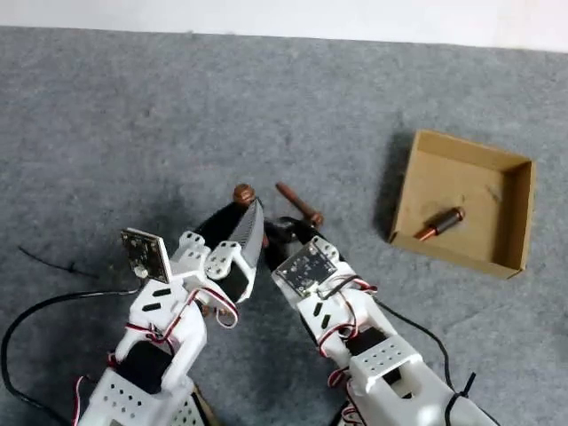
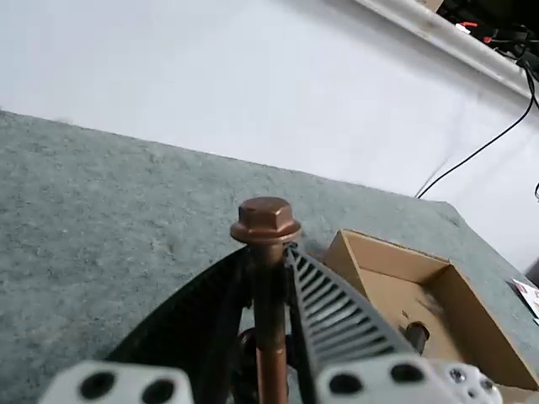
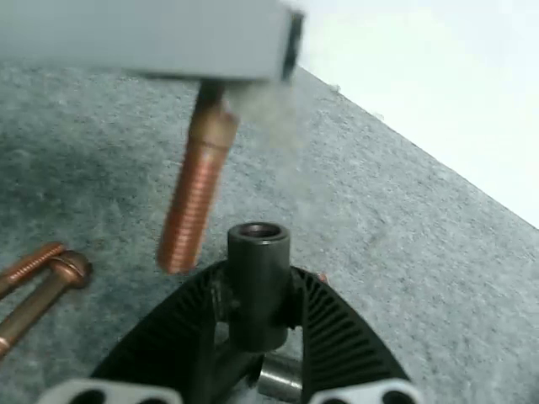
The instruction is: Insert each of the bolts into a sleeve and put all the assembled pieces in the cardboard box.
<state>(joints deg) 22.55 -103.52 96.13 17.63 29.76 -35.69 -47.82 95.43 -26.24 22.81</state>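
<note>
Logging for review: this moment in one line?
left pincer: bolt | right pincer: sleeve | bolt not inserted | cardboard box: one assembled piece

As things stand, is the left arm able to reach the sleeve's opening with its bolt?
Probably yes: the bolt hangs with its tip close beside the sleeve, held in the right gripper with its mouth uncovered. It likely needs a lift and a shift sideways.

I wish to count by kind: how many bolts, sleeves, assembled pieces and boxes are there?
Bolts alone: 4, one in the left gripper, three on the carpet
Sleeves alone: 1, in the right gripper
Assembled pieces: 1, in the cardboard box
Cardboard boxes: 1
Total: 7, leaving out an unclear grey cylinder
</note>
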